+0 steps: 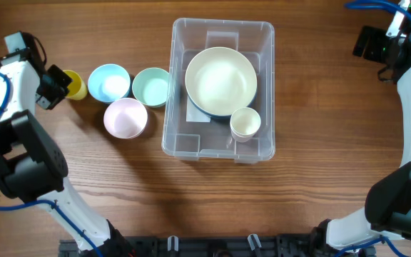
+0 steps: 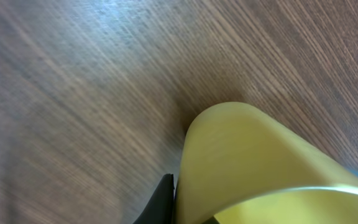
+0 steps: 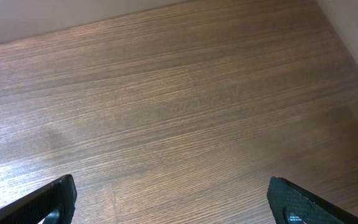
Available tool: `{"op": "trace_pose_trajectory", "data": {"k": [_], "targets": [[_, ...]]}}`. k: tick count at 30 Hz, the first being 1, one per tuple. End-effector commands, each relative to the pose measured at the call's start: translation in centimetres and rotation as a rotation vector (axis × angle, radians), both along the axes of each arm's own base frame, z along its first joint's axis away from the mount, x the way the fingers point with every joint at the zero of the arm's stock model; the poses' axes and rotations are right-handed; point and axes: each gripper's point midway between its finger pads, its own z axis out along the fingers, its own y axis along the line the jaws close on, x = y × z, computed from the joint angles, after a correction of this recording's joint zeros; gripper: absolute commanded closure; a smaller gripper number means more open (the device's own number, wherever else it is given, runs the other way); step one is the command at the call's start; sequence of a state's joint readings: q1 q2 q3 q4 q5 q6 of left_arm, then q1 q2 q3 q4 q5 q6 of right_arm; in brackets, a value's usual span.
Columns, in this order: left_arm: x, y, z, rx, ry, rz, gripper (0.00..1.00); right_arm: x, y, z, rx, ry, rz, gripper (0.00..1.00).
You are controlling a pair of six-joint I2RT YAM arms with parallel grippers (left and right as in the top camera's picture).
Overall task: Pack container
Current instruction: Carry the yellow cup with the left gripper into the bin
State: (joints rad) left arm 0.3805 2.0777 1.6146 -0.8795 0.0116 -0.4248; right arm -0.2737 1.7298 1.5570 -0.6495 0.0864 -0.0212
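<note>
The clear container [image 1: 179, 86] stands in the middle of the table. It holds a large cream bowl [image 1: 220, 81] nested on a blue one and a small cream cup [image 1: 245, 123]. My left gripper [image 1: 57, 86] is at the far left, at a yellow cup [image 1: 75, 84]. In the left wrist view the yellow cup [image 2: 253, 162] fills the lower right of the frame, and my left gripper [image 2: 185, 199] has a black finger pressed against its wall. My right gripper [image 1: 369, 43] is at the far right back, open and empty over bare wood, as the right wrist view [image 3: 173, 199] shows.
A light blue bowl [image 1: 108, 82], a mint bowl [image 1: 151, 87] and a pink bowl [image 1: 125, 118] stand between the yellow cup and the container's left wall.
</note>
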Motion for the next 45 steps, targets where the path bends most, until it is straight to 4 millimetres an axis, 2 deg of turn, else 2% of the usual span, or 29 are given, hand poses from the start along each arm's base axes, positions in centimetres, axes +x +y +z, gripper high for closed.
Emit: {"op": "trace_pose_trajectory", "data": {"k": [1, 3, 6, 9, 11, 12, 14, 16, 22, 25, 29, 34, 39, 45], "targets": [[1.4, 1.2, 8.0, 0.079, -0.157, 0.014, 0.96, 0.0, 0.3, -0.5, 0.002, 0.009, 0.01, 0.0], [1.4, 0.0, 10.6, 0.073, -0.204, -0.009, 0.96, 0.0, 0.3, -0.5, 0.002, 0.009, 0.01, 0.0], [1.6, -3.5, 14.5, 0.026, -0.297, -0.082, 0.96, 0.0, 0.3, -0.5, 0.002, 0.009, 0.01, 0.0], [2.1, -9.3, 18.5, -0.053, -0.417, -0.216, 0.96, 0.0, 0.3, -0.5, 0.002, 0.009, 0.009, 0.0], [2.1, -12.6, 20.1, -0.086, -0.457, -0.292, 0.96, 0.0, 0.3, -0.5, 0.002, 0.009, 0.009, 0.0], [1.9, -15.0, 20.8, -0.101, -0.472, -0.36, 0.96, 0.0, 0.3, -0.5, 0.002, 0.009, 0.01, 0.0], [1.3, -19.8, 21.4, -0.116, -0.483, -0.531, 0.96, 0.0, 0.3, -0.5, 0.002, 0.009, 0.01, 0.0], [0.4, -23.7, 21.2, -0.137, -0.466, -0.652, 0.96, 0.0, 0.4, -0.5, 0.003, 0.009, 0.009, 0.0], [-4.4, -36.2, 20.0, -0.164, -0.414, -1.089, 0.96, 0.0, 0.3, -0.5, 0.002, 0.009, 0.01, 0.0], [-6.9, -40.6, 19.9, -0.139, -0.422, -1.272, 0.96, 0.0, 0.4, -0.5, 0.002, 0.009, 0.01, 0.0], [-9.6, -43.5, 19.2, -0.05, -0.386, -1.378, 0.96, 0.0, 0.3, -0.5, 0.002, 0.009, 0.009, 0.0], [-11.5, -44.2, 18.4, 0.063, -0.333, -1.424, 0.96, 0.0, 0.3, -0.5, 0.002, 0.009, 0.01, 0.0], [-11.9, -44.9, 17.7, 0.065, -0.316, -1.443, 0.96, 0.0, 0.3, -0.5, 0.002, 0.009, 0.01, 0.0], [-11.1, -45.7, 15.3, 0.067, -0.268, -1.448, 0.96, 0.0, 0.3, -0.5, 0.002, 0.009, 0.01, 0.0]]}}
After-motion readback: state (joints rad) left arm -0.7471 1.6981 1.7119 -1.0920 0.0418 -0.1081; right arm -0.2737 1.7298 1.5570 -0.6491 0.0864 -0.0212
